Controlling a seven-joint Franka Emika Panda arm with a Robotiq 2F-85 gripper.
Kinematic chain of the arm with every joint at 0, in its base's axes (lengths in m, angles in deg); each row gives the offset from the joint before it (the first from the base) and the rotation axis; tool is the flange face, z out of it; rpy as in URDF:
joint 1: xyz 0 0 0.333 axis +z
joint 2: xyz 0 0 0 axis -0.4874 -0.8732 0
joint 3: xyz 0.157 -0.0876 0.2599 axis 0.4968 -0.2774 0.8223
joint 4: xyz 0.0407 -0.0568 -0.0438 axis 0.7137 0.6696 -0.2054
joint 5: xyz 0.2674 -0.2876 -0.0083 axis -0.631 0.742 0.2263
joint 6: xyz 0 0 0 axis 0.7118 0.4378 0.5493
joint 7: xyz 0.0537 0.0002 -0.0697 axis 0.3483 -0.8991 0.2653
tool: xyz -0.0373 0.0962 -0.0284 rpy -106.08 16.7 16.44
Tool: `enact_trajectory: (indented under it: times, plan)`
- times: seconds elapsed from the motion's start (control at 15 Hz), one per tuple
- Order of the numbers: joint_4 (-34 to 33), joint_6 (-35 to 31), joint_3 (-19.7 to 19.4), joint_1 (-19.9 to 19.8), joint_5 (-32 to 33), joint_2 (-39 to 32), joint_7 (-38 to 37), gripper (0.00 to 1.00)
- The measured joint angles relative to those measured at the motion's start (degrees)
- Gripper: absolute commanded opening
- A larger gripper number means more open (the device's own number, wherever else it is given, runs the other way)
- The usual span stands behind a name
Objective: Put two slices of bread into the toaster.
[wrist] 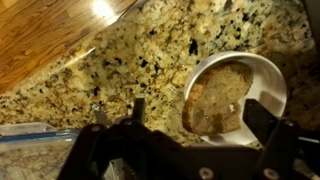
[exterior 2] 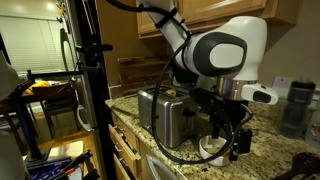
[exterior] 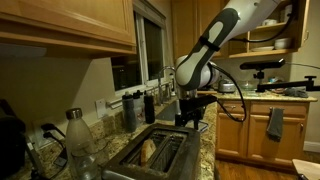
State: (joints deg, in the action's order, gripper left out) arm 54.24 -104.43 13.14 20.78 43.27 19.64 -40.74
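The silver toaster [exterior: 165,152] stands on the granite counter and shows in both exterior views [exterior 2: 163,115]. One tan slice of bread [exterior: 148,150] stands in a toaster slot. Another slice of bread [wrist: 218,100] lies in a white bowl [wrist: 268,75] beside the toaster; the bowl also shows in an exterior view [exterior 2: 212,151]. My gripper [wrist: 200,115] is open, with its fingers either side of that slice, just above the bowl. It shows in both exterior views [exterior: 193,116] [exterior 2: 236,140]. I cannot tell whether the fingers touch the bread.
A clear plastic bottle [exterior: 76,137] and dark bottles [exterior: 130,108] stand by the wall. A clear plastic container [wrist: 30,152] lies near the bowl. The counter edge drops to a wood floor [wrist: 50,35]. A dark stand [exterior 2: 90,90] stands before the counter.
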Motion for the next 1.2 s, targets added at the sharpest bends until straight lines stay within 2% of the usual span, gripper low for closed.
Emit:
enact_trajectory:
  times: [0.93, 1.07, 1.13, 1.2]
  plan:
    - [-5.8, 0.0, 1.5, 0.0, -1.8, -5.9, 5.3, 1.0]
    - [-6.3, 0.0, 1.5, -0.1, -2.1, -6.5, 5.4, 0.88]
    - [-6.4, 0.0, 1.5, -0.1, -2.1, -6.6, 5.4, 0.71]
    - [-6.6, 0.0, 1.5, -0.1, -2.1, -6.7, 5.4, 0.67]
